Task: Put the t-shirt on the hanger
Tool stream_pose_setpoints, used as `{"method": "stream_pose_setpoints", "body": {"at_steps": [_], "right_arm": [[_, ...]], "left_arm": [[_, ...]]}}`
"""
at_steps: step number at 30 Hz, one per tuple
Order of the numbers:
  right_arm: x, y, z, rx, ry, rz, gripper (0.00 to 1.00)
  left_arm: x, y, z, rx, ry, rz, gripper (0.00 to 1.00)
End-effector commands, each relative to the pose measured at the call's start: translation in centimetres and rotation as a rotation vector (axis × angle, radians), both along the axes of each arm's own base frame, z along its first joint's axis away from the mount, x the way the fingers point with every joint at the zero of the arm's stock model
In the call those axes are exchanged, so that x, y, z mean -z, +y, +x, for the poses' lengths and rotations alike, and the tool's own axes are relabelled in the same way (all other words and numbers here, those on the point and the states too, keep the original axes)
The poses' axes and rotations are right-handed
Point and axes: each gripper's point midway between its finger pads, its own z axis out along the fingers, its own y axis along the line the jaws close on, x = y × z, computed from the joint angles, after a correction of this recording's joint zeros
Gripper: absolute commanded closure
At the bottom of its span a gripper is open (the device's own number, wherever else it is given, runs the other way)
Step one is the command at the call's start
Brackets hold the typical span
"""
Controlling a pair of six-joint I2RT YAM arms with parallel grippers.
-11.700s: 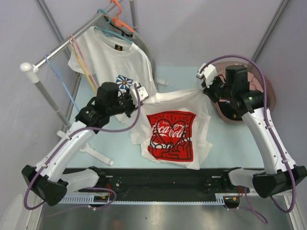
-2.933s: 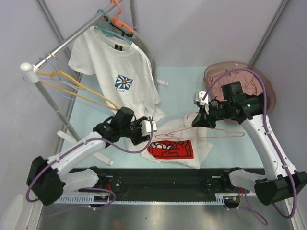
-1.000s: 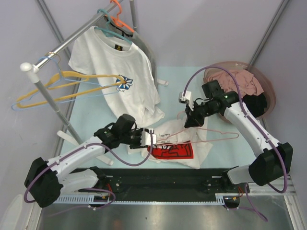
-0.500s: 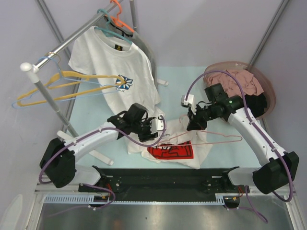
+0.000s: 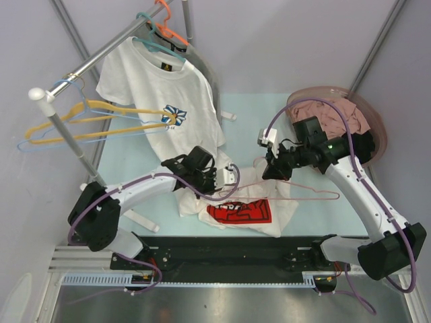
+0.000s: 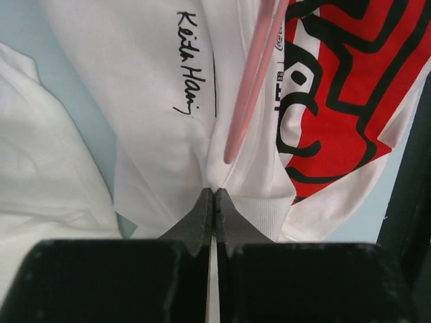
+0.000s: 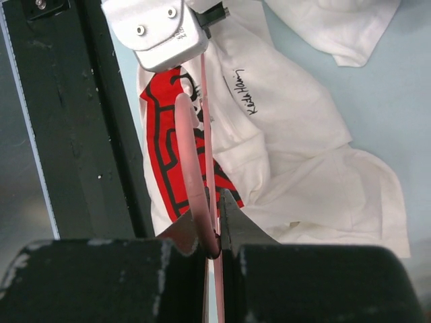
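High rear overview; both wrist close-ups down onto the t-shirt (image 6: 168,81)

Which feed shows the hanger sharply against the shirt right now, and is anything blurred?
Left wrist: t-shirt print crisp, hanger bar slightly soft, left gripper dark and blurred at the bottom. Right wrist: hanger hook blurs close to the lens at the right gripper. Top external: even light, no glare, hanger thin and faint.
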Motion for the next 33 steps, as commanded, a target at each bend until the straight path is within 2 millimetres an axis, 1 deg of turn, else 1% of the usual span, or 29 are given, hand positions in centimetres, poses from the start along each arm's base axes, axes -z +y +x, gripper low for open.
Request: {"method": "stream_pose_setpoints", "body": {"at_steps": [1,3,4,7,9,13,16,17,21,25,30,33], "right_arm": [[-1.1,0.8,1.1,0.008,-0.042,0.050,1.00],[-1.3,1.0,1.4,0.004,-0.055,0.063,1.00],[-1.3,1.2,1.5,0.003,-0.056,0.068,1.00],[-1.8,1.6,1.8,-0.005,-0.074,0.093,1.00],[-2.1,2.0,1.8,-0.019,-0.080,0.111,1.00],[-2.1,2.3,1.9,-0.037,-0.084,0.120,1.00],[-2.5,2.5,1.7,-0.062,-0.104,0.136,1.00],[-2.4,2.4,1.4,-0.067,-0.098,0.131,1.00],[-2.7,1.5,0.0,-0.079,-0.103,0.115,1.00],[-2.6,0.8,-1.0,-0.075,-0.085,0.093,1.00],[-2.3,0.6,-1.2,-0.072,-0.064,0.085,1.00],[-2.3,0.4,-1.4,-0.069,-0.061,0.084,1.00]], "left_arm": [[-5.5,-1.5,0.8,0.008,-0.098,-0.122,1.00],[-6.6,-1.6,1.2,-0.014,-0.134,-0.149,1.00],[-7.6,-1.5,1.2,-0.017,-0.156,-0.171,1.00],[-8.4,-1.5,1.1,-0.028,-0.169,-0.189,1.00],[-8.5,-1.5,1.2,-0.033,-0.171,-0.188,1.00],[-9.2,-1.7,1.3,-0.037,-0.173,-0.208,1.00],[-9.1,-1.6,1.6,-0.039,-0.190,-0.199,1.00],[-9.0,-1.4,1.9,-0.047,-0.204,-0.189,1.00],[-8.7,-1.0,2.1,-0.055,-0.213,-0.182,1.00],[-8.8,-1.1,2.2,-0.063,-0.217,-0.186,1.00],[-9.2,-1.6,2.4,-0.051,-0.217,-0.205,1.00],[-9.1,-1.4,2.7,-0.060,-0.229,-0.196,1.00]]}}
